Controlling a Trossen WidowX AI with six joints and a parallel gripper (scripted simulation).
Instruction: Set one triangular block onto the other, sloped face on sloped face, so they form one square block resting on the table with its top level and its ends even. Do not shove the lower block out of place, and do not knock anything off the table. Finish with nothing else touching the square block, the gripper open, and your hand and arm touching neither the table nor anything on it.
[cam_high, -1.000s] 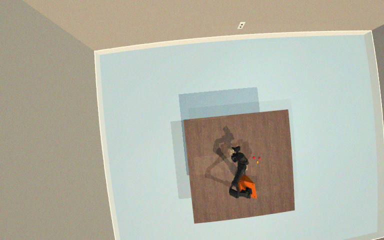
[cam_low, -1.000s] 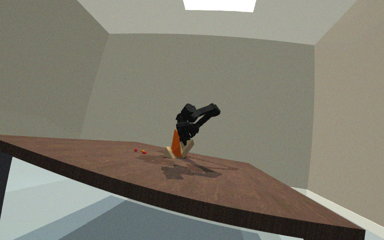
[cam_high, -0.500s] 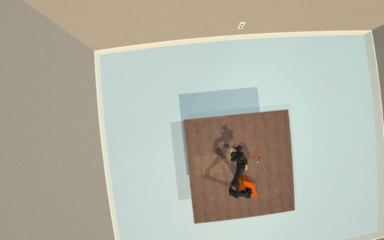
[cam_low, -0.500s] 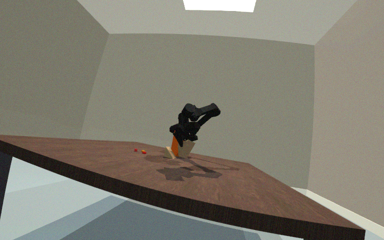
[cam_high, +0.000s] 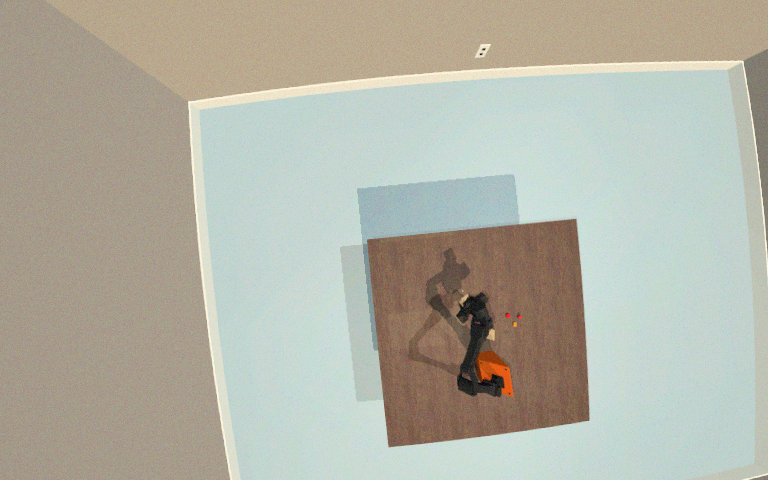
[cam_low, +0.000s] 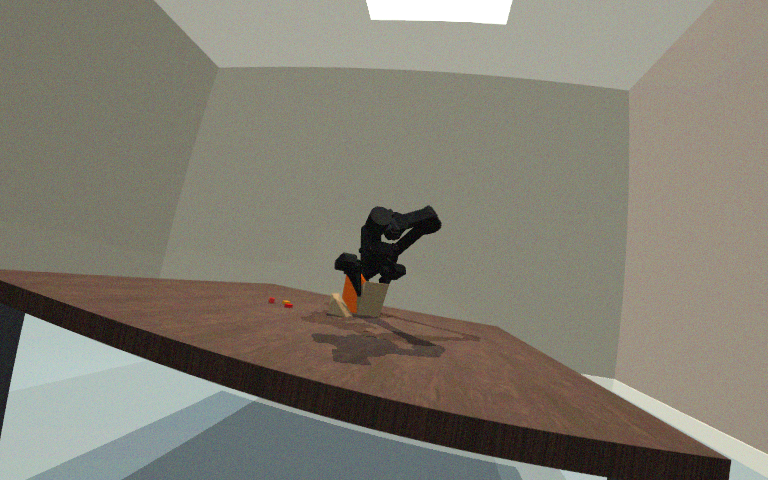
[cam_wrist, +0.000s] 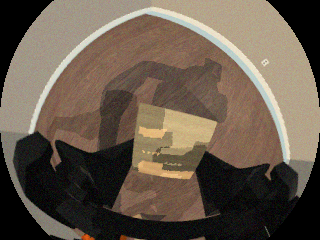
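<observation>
My gripper (cam_high: 465, 303) (cam_low: 372, 287) (cam_wrist: 166, 145) is shut on one pale wooden triangular block (cam_high: 463, 299) (cam_low: 373, 301) (cam_wrist: 176, 132). In the wrist view the block sits between the two black fingertips, with a broad face towards the camera and shadow across it. In the exterior view it hangs below the fingers; whether its lower edge clears the table cannot be told. The other triangular block (cam_high: 491, 334) (cam_low: 339, 305) rests on the table, apart from the held one, with a sloped side showing in the exterior view. It is partly hidden by the arm in the top view.
The brown table (cam_high: 543, 271) (cam_low: 169, 322) carries the orange arm base (cam_high: 493, 367) (cam_low: 350, 295) close behind the blocks. Two small red pieces (cam_high: 508, 315) (cam_high: 519, 316) and a small yellow piece (cam_high: 514, 324) lie right of the blocks in the top view. The arm's shadow falls across the table.
</observation>
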